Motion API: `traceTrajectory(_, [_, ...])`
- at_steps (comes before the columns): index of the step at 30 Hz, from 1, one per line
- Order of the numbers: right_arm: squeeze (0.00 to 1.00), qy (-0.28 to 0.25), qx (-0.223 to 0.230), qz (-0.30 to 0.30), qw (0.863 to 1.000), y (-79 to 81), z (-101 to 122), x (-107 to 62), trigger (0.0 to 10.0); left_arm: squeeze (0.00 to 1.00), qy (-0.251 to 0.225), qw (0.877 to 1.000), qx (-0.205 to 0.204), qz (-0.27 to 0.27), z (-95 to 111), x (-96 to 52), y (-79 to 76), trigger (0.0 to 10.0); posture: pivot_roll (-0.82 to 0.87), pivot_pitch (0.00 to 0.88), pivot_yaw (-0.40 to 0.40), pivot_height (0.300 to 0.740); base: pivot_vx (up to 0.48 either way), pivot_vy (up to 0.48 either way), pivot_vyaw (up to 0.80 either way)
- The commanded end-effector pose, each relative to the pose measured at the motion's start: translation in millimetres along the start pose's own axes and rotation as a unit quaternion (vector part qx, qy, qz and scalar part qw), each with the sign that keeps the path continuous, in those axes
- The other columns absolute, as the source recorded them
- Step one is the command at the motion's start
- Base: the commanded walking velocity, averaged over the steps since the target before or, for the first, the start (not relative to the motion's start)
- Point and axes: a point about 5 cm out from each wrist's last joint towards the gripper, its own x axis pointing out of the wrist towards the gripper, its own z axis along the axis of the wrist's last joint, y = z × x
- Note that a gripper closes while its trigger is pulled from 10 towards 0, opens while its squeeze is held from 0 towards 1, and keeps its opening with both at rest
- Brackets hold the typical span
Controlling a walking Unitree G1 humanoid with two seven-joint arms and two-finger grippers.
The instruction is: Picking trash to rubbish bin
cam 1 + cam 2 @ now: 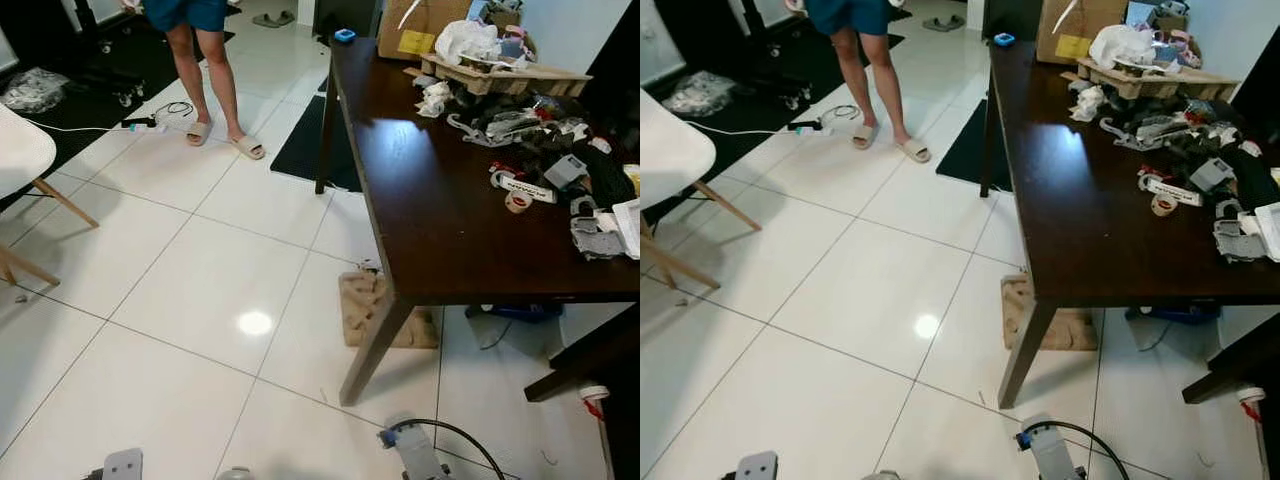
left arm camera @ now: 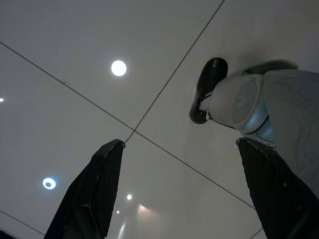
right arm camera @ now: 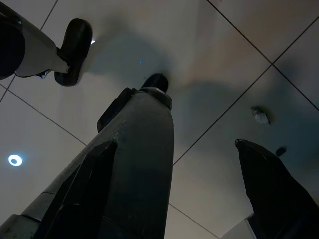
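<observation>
Both arms hang low, their silver ends showing at the bottom edge, left (image 1: pixel 122 465) and right (image 1: pixel 415 455). My left gripper (image 2: pixel 180 143) is open over bare white tile, beside my own leg (image 2: pixel 259 104) and black foot (image 2: pixel 209 84). My right gripper (image 3: pixel 175 144) is open too, with my dark leg (image 3: pixel 139 164) seen between its fingers. A small pale scrap (image 3: pixel 260 114) lies on the tile beyond them. A crumpled white paper (image 1: pixel 435 97) and a white plastic bag (image 1: pixel 465 40) lie on the dark wooden table (image 1: pixel 420 210).
The table's right half holds clutter: a tape roll (image 1: pixel 517 202), cables, a cardboard box (image 1: pixel 420 25). A brown cardboard pad (image 1: pixel 365 305) lies by the near table leg (image 1: pixel 372 345). A person's legs (image 1: pixel 205 80) stand at the back. A white chair (image 1: pixel 20 160) is at left.
</observation>
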Motion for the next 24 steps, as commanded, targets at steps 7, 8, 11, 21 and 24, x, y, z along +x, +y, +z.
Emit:
traceTrajectory(7, [0.00, 0.059, -0.023, -0.042, 0.997, -7.8, -24, -3.7, 10.0, 0.00, 0.013, 1.000, 0.005, 0.005, -6, -0.8, -0.5, 10.0, 0.22, 0.108, -0.044, 0.740, 0.000, 0.000, 0.00])
traceTrajectory(8, [0.00, 0.063, -0.022, -0.060, 0.996, -12.2, -25, -4.7, 10.0, 0.00, 0.013, 1.000, 0.005, 0.005, -6, -0.8, -0.6, 10.0, 0.22, 0.108, -0.044, 0.740, 0.000, 0.000, 0.00])
traceTrajectory(11, [0.00, 0.058, 0.021, -0.139, 0.988, -31.3, -26, -9.4, 10.0, 0.00, 0.010, 1.000, 0.002, 0.004, -5, -0.6, -0.5, 10.0, 0.22, 0.110, -0.043, 0.740, 0.000, 0.000, 0.00])
traceTrajectory(21, [0.00, -0.004, 0.177, -0.383, 0.907, -117.3, -5, -44.4, 10.0, 0.00, -0.004, 1.000, 0.011, -0.003, 6, 1.5, -2.0, 10.0, 0.23, 0.111, -0.044, 0.740, 0.000, 0.000, 0.00])
traceTrajectory(24, [0.00, -0.045, 0.224, -0.447, 0.865, -149.4, 13, -63.6, 10.0, 0.00, -0.005, 1.000, 0.014, -0.007, 7, 1.7, -2.3, 10.0, 0.23, 0.111, -0.044, 0.740, 0.000, 0.000, 0.00])
